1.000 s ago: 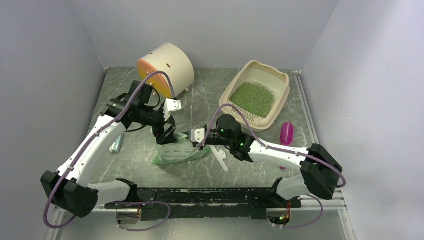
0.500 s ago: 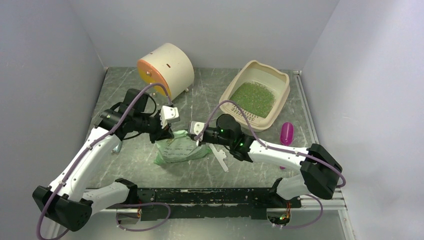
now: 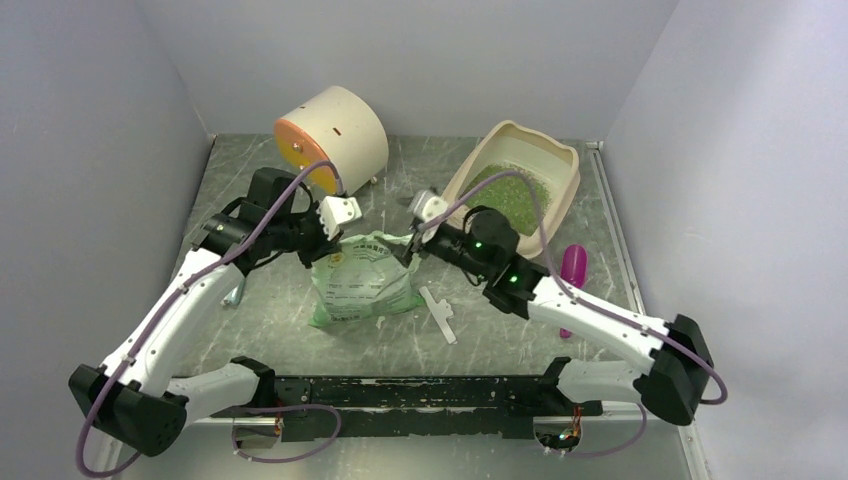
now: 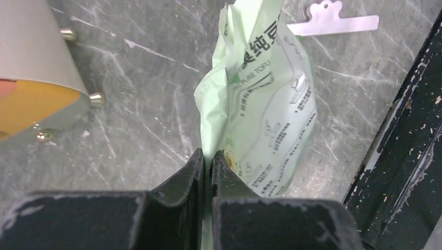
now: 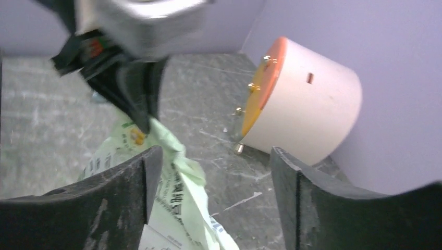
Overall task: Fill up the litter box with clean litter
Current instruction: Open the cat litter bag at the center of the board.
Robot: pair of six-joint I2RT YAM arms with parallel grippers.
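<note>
The left hand (image 4: 207, 159) is clenched on the top edge of the bag (image 4: 271, 109). The bag's lower end appears to rest on the worktop (image 3: 280, 320). The right hand (image 5: 213, 177) is released, fingers spread beside the bag's other top corner; contact there cannot be confirmed. The litter box (image 3: 563, 205) sits at the far right of the worktop, apart from the bag, and holds a bed of green litter (image 3: 528, 200). The white drum lies at the back, left of centre. The scoop (image 3: 573, 265) lies just beside the bag.
</note>
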